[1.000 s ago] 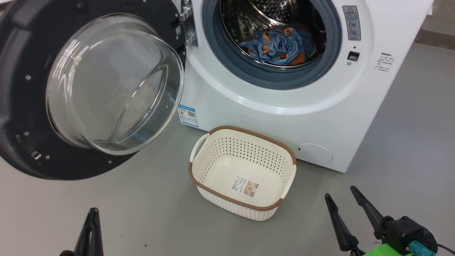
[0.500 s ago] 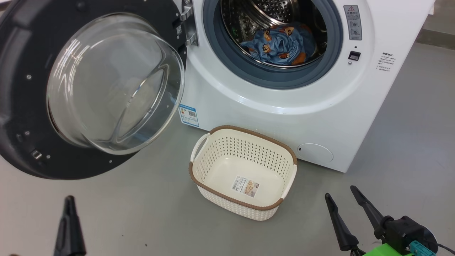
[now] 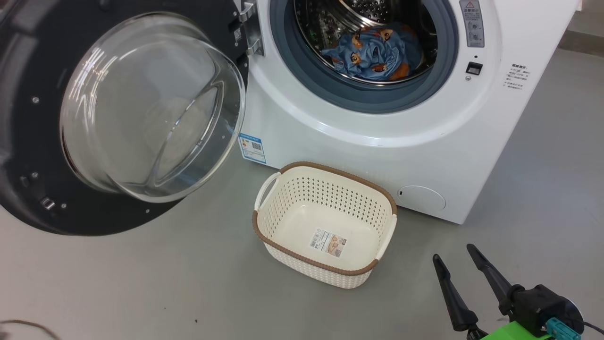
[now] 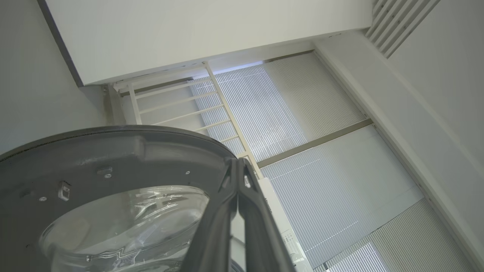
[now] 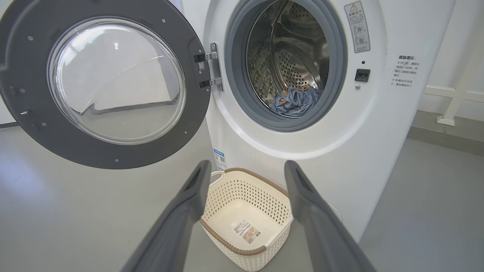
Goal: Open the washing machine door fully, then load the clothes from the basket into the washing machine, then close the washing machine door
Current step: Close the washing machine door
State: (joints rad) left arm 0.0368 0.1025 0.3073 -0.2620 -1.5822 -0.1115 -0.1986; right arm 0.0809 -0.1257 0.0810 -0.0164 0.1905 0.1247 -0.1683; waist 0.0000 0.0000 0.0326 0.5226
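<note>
Pointing up past the washing machine door (image 4: 94,151), the left gripper (image 4: 238,162) is pinched together, empty; the right gripper (image 3: 452,251) hovers spread wide, empty. The clothes (image 3: 373,56) lie inside the washing machine (image 3: 377,151), partly behind its gasket (image 3: 368,101).

Ahead of you the washing machine (image 3: 368,156) gapes open.
At your left the washing machine door (image 3: 28,156) hangs wide; the basket (image 3: 306,271) sits low before it, perhaps touching.

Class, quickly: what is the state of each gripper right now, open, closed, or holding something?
Left gripper: closed, holding nothing.
Right gripper: open, holding nothing.
</note>
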